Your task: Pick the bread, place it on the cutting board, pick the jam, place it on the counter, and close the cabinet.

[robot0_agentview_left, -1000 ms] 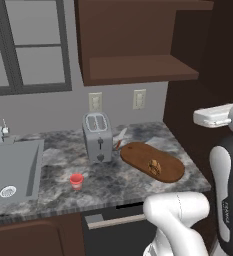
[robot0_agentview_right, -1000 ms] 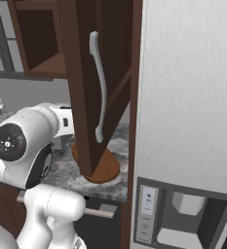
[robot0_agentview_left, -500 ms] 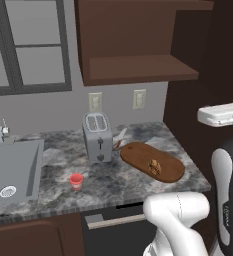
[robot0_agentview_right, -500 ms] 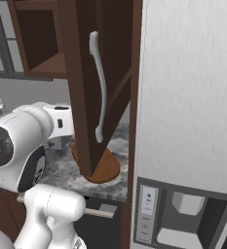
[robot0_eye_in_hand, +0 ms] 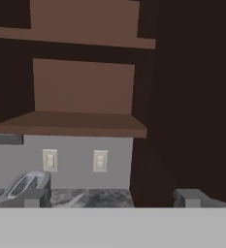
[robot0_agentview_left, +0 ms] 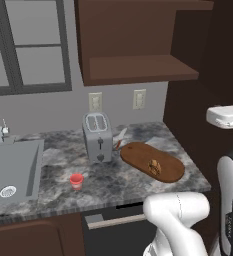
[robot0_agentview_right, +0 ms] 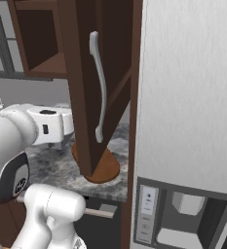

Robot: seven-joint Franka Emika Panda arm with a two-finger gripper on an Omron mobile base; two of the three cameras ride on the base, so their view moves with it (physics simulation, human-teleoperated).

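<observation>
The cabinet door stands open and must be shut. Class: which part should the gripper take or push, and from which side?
Take the handle, a long vertical silver bar standing off the door. Close the fingers across the bar near its middle, coming from the door's outer face, where the gap behind it leaves room. Pushing flat on that face would probably work too. The open gripper faces the cabinet's shelves.

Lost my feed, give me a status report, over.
Gripper open, holding nothing. Bread on cutting board, jam on counter. Cabinet door open, nothing blocking it.
</observation>
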